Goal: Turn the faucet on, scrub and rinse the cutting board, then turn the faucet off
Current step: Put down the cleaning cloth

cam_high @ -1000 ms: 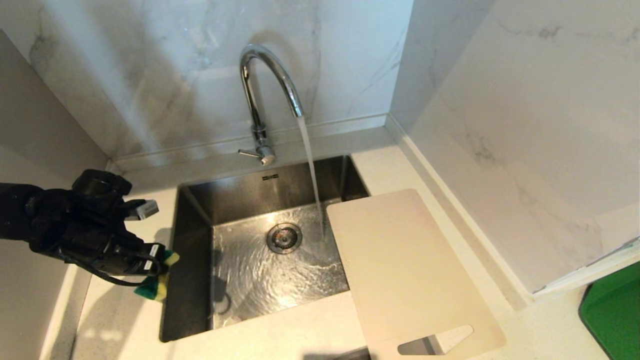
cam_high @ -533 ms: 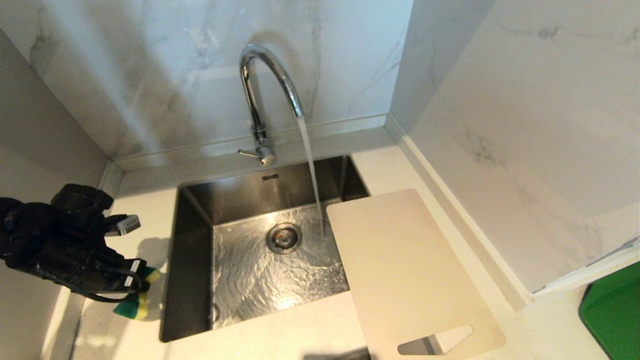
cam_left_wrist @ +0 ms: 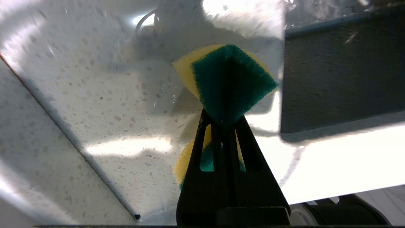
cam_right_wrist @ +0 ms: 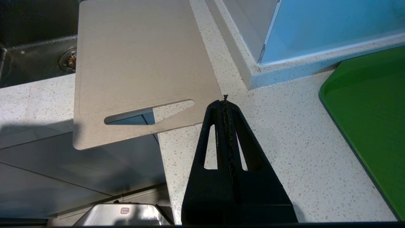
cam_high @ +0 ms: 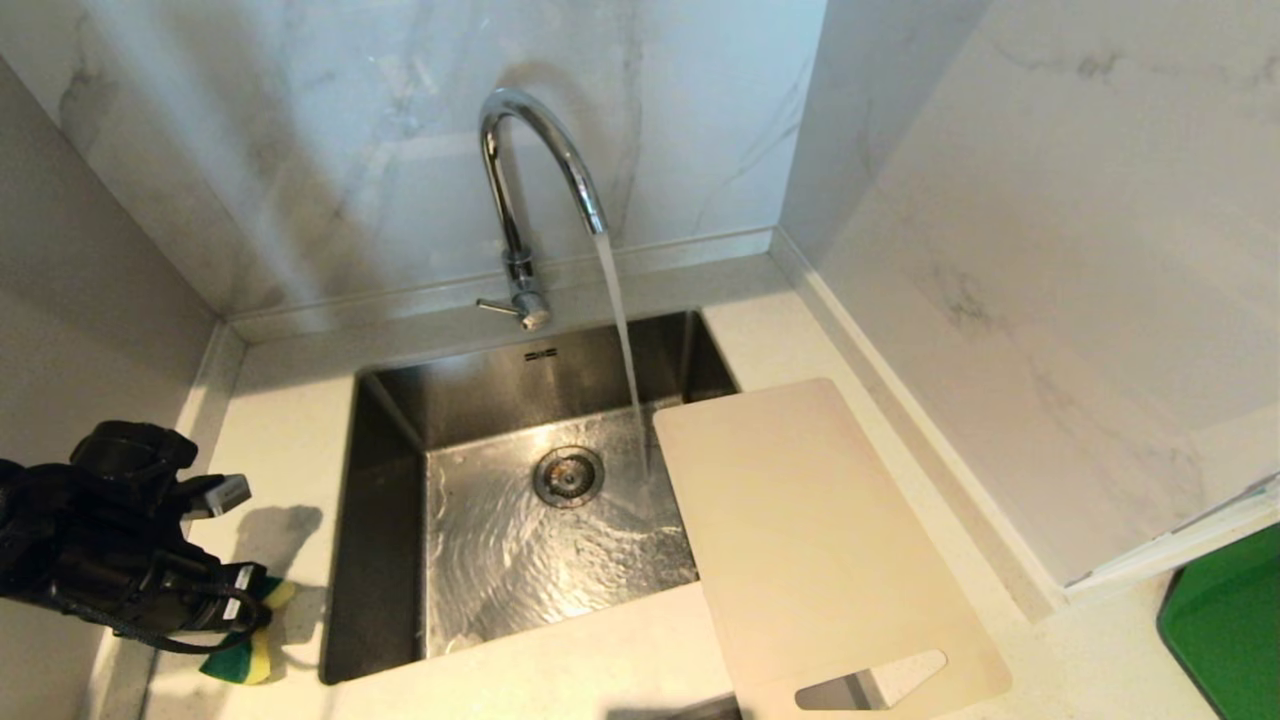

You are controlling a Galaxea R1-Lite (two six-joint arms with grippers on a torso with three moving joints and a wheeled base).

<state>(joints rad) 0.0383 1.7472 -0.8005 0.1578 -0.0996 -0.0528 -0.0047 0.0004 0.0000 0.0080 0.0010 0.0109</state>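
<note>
Nearest you, your left end effector (cam_high: pixel 262 622) sits over the bench (cam_high: pixel 280 450) just left of the sink (cam_high: pixel 520 500), clamped on a yellow-and-green sponge (cam_left_wrist: pixel 226 82) that pokes out past its fingertips. Your right end effector (cam_right_wrist: pixel 225 97) is closed on nothing, hovering over the bench just beside the handle-slot end of the cutting board (cam_high: pixel 820 540). That board lies flat on the sink's right side, its far end jutting over the basin and its slotted end overhanging the bench's near edge. A green tray (cam_right_wrist: pixel 370 107) lies further right of the sink. Behind the sink, the faucet (cam_high: pixel 530 180) stands upright, water running from its spout into the basin just beside the board's far corner.
</note>
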